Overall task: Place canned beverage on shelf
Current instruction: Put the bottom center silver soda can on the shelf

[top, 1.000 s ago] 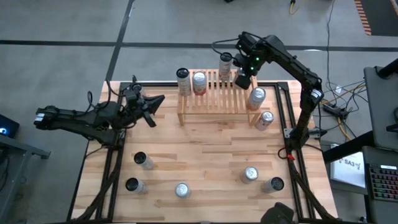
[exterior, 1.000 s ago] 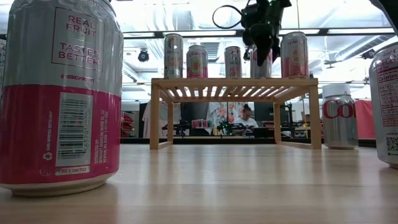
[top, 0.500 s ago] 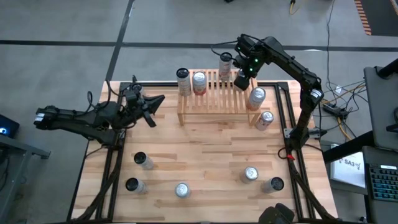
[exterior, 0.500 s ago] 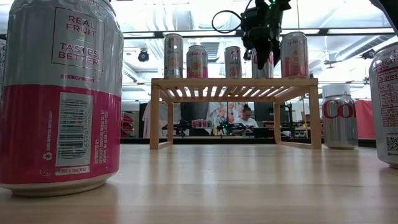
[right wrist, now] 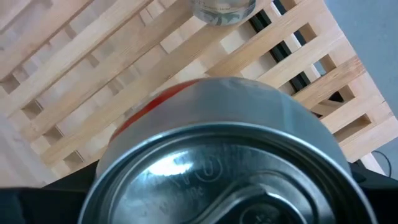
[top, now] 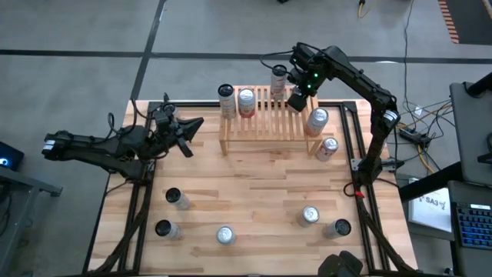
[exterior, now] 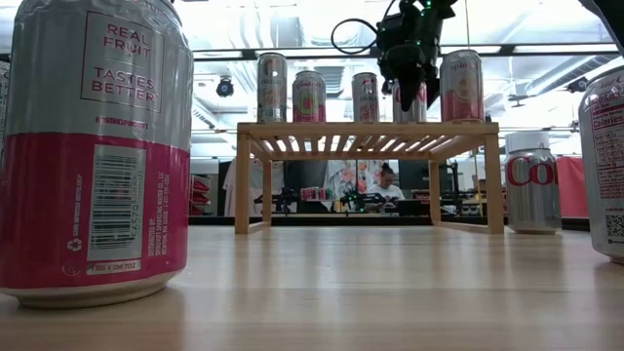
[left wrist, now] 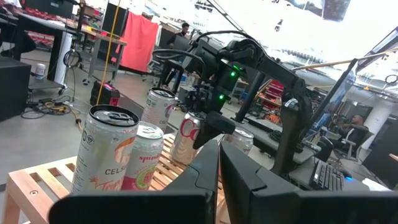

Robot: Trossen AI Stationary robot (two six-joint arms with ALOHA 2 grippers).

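Note:
The light wooden shelf [top: 261,127] stands at the table's far side with several cans upright on its slats. My right gripper [top: 298,94] points down over a silver-and-red can [exterior: 409,105] that stands on the shelf right of its middle. The can's top [right wrist: 217,155] fills the right wrist view, and the fingers stand on either side of it. My left gripper [top: 191,125] hovers shut over the table's left side, pointing level toward the shelf, with nothing in it. My right gripper comes at the can from above, a finger on either side of its top rim [right wrist: 124,143]. I cannot tell whether the fingers touch it. The can stands upright with its base on the shelf's slats [right wrist: 74,74].
Another silver-and-red can [top: 327,148] stands on the table at the shelf's right end. Several loose cans [top: 177,198] [top: 224,235] [top: 309,216] stand along the table's near part, one [exterior: 93,146] close to the low camera. Bare wood lies between them and the shelf.
My right gripper has sunk a little over the can on the shelf. The can has stayed upright where it was.

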